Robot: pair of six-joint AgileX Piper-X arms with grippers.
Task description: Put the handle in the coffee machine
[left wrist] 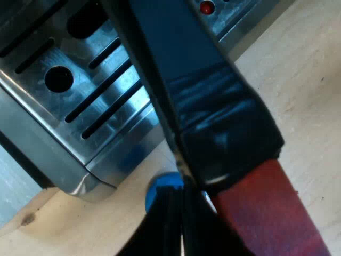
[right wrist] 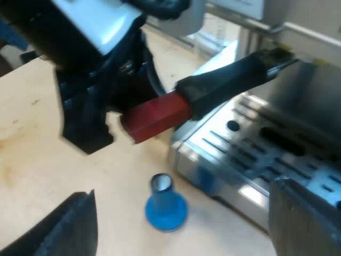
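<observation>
Pinching the handle (left wrist: 213,112) by its red end in the left pincer (left wrist: 182,224), for aiming ahead into the machine (left wrist: 69,122); with the right pincer (right wrist: 184,213) spread, clear.

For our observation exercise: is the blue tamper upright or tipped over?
Upright. The tamper stands on its wide base on the table, narrow end up, beside the coffee machine.

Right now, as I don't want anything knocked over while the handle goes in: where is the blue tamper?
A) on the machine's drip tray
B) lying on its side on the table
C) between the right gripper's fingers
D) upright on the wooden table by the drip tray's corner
D: the blue tamper stands upright on the wooden table, just off the drip tray corner.
</observation>
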